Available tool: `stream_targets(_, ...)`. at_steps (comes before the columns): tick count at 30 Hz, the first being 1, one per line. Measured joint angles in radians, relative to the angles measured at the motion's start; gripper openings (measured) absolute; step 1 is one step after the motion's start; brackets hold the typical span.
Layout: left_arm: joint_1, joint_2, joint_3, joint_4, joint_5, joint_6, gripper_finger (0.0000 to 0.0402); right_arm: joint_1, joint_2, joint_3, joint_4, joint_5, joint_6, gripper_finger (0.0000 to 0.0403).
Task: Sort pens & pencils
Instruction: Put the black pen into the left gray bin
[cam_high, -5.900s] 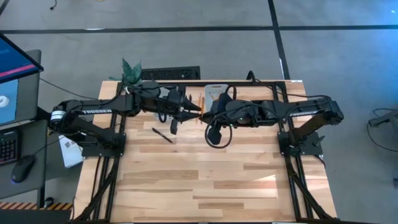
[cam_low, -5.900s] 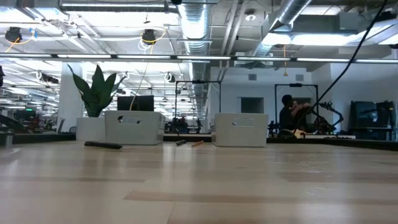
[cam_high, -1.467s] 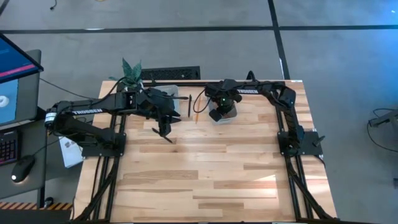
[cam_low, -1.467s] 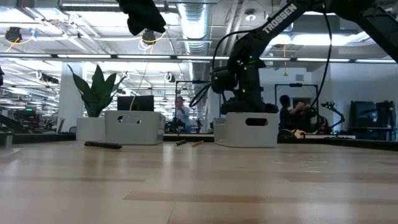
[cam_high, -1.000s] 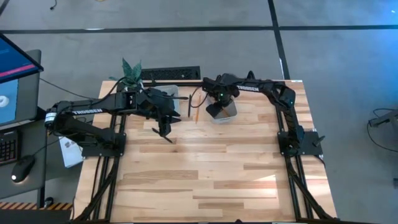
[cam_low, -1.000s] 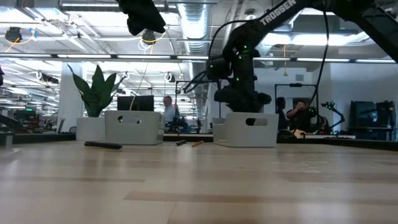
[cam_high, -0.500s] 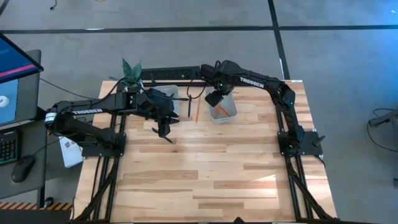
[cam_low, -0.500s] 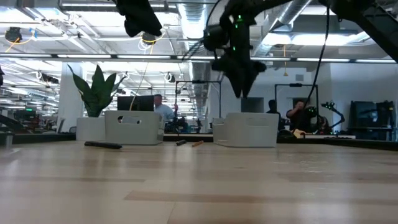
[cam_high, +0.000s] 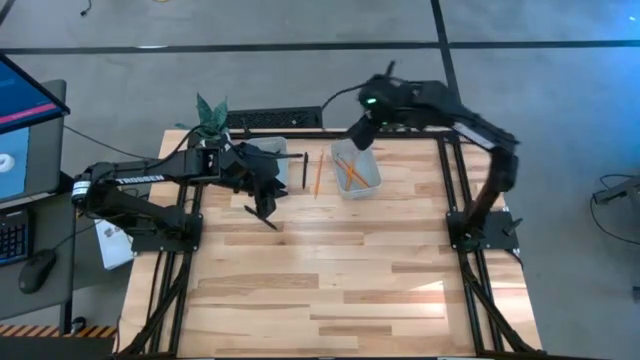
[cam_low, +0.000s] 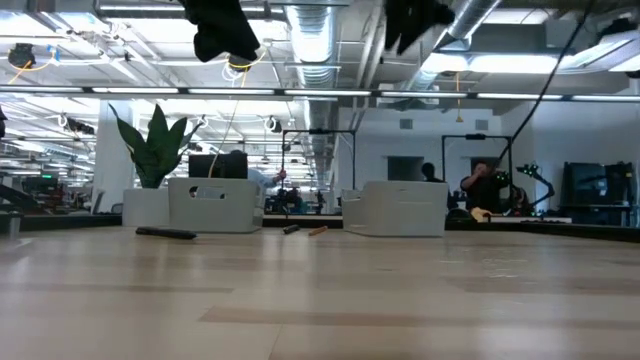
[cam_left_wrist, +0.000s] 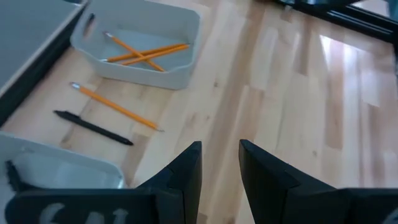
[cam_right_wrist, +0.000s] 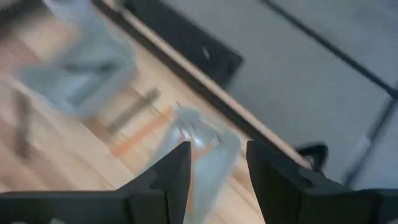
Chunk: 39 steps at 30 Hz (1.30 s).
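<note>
Right end effector (cam_high: 361, 133) raised at twelve o'clock above pencil bin (cam_high: 368, 180), fingers apart, empty. Left end effector (cam_high: 262, 207) likewise apart, empty, poised over stray pen (cam_high: 271, 222).

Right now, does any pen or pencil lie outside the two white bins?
Yes. One orange pencil and one black pen lie loose on the table between the bins, not yet sorted. Another black pen lies on the table under the left gripper.

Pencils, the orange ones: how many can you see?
4. Three pencils lie crossed in the right bin. One pencil lies on the table between the bins, beside a pen. More could be hidden.
</note>
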Motion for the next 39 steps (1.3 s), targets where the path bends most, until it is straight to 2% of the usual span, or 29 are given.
stream_targets(4, -0.003, -0.017, 0.0, -0.001, -0.052, -0.025, 0.0096, 0.054, -0.081, 0.0, 0.049, 0.017, -0.006, 0.0171)
stream_targets(10, -0.027, -0.136, -0.044, 0.012, -0.187, -0.135, 0.0096, 0.139, -0.154, -0.055, 0.068, 0.158, -0.007, 0.0162)
stream_targets(13, -0.035, -0.218, -0.113, 0.049, -0.258, -0.197, 0.0096, 0.164, -0.196, -0.163, 0.117, 0.179, -0.021, 0.0157)
stream_targets(18, -0.035, -0.309, -0.193, 0.138, -0.27, -0.247, 0.0096, 0.168, -0.304, -0.433, 0.35, 0.175, -0.135, 0.0145)
stream_targets(21, -0.035, -0.326, -0.213, 0.162, -0.296, -0.289, 0.0096, 0.146, -0.379, -0.598, 0.49, 0.138, -0.201, 0.0135)
stream_targets(23, -0.035, -0.32, -0.214, 0.159, -0.343, -0.334, 0.0096, 0.123, -0.43, -0.701, 0.575, 0.106, -0.234, 0.0129)
stream_targets(29, -0.035, -0.268, -0.214, 0.116, -0.506, -0.498, 0.0096, 0.021, -0.589, -0.973, 0.763, 0.099, -0.332, 0.0123)
stream_targets(32, -0.035, -0.239, -0.214, 0.085, -0.555, -0.574, 0.0096, -0.053, -0.68, -1.093, 0.845, 0.072, -0.369, 0.0123)
stream_targets(39, -0.051, -0.161, -0.214, 0.073, -0.602, -0.7, 0.0096, -0.27, -0.884, -1.313, 1.026, -0.217, -0.426, 0.0122)
